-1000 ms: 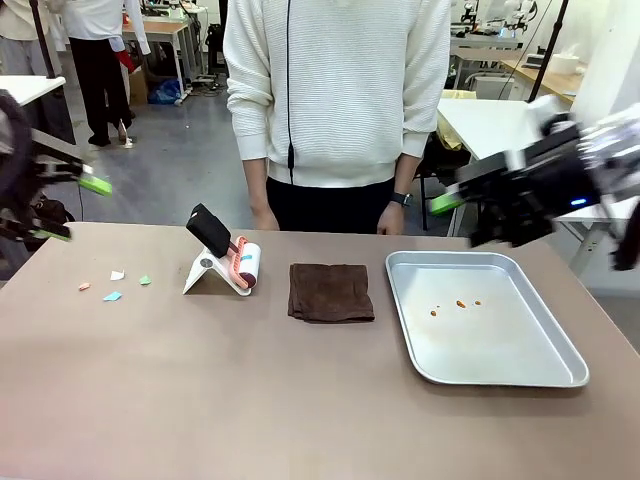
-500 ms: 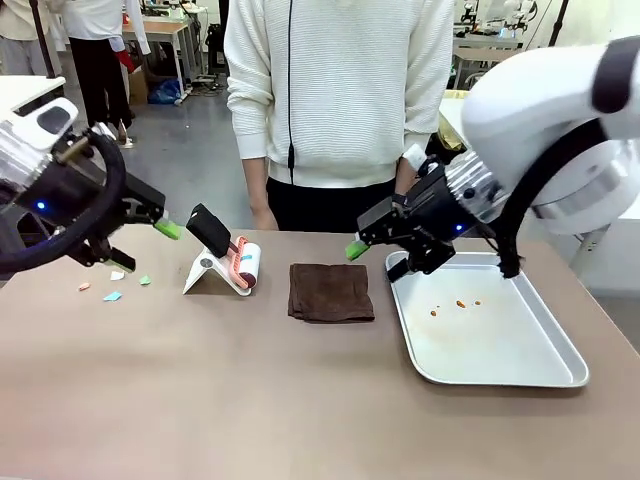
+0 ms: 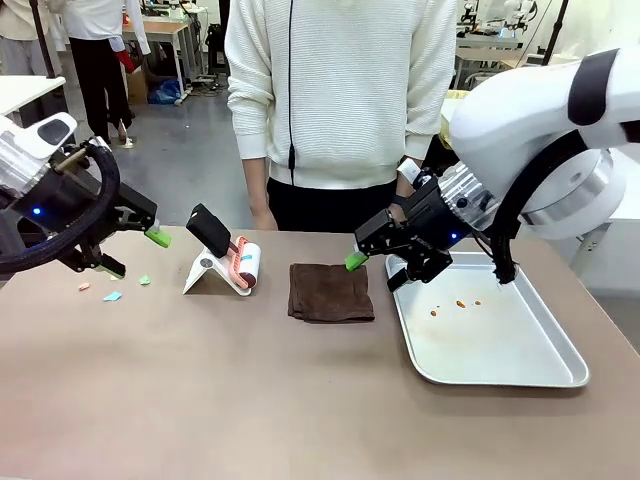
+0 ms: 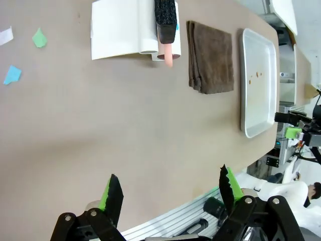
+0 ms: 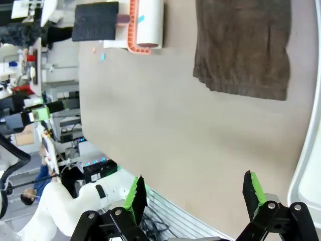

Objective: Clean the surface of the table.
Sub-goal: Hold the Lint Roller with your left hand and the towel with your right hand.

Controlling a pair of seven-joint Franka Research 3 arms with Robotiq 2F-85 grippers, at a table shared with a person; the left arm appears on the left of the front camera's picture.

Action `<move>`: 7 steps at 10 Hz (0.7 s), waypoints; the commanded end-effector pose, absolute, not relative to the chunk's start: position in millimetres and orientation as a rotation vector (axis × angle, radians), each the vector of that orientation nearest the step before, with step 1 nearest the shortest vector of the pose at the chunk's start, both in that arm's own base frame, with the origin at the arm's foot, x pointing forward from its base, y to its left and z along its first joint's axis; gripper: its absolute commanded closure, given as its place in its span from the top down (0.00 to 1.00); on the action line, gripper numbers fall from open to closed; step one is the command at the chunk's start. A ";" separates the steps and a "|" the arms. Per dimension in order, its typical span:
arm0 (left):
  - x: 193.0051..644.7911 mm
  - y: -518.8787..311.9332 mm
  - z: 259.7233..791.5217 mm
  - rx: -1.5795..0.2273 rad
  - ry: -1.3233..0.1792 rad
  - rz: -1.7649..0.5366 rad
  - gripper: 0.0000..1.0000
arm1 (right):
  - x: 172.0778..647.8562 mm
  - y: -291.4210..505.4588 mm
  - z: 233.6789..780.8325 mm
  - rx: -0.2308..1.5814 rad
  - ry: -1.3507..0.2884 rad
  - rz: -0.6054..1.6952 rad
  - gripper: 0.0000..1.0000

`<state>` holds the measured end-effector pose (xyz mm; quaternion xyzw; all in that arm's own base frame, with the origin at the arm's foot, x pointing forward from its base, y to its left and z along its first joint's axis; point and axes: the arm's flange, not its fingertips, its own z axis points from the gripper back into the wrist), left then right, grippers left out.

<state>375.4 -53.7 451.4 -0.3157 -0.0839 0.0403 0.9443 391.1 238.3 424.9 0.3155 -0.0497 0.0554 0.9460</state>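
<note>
Hovering open and empty above matte brown-taupe table (image 3: 250, 400): left gripper (image 3: 133, 253) near coloured paper scraps (image 3: 112, 296), right gripper (image 3: 375, 270) between folded dark-brown cloth (image 3: 330, 292) and shiny silver tray (image 3: 500, 383) holding orange crumbs (image 3: 460, 303).

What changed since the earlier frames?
Both arms swung in from the picture's edges over the brown-taupe table: the left pincer now hangs by the coloured paper scraps, the right pincer between the folded brown cloth and the shiny silver tray. Both are open and empty. Cloth, tray, scraps and the white lint roller on its stand have not moved.

White arms (image 3: 530, 110), black claws (image 3: 133, 253) (image 3: 375, 270), perhaps blue lights (image 3: 38, 210)
</note>
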 end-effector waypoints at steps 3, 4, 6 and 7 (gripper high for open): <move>371.7 -61.2 449.8 -0.630 -0.167 0.068 1.00 | 391.2 240.9 423.8 0.640 -0.103 0.112 1.00; 374.0 -59.8 450.2 -0.644 -0.163 0.068 1.00 | 391.1 238.7 424.0 0.644 -0.098 0.113 1.00; 392.0 -78.7 461.6 -0.630 -0.156 0.043 1.00 | 429.6 256.7 423.0 0.634 -0.102 0.157 1.00; 404.7 -82.2 466.5 -0.615 -0.167 0.058 1.00 | 452.3 269.2 421.4 0.618 -0.106 0.168 1.00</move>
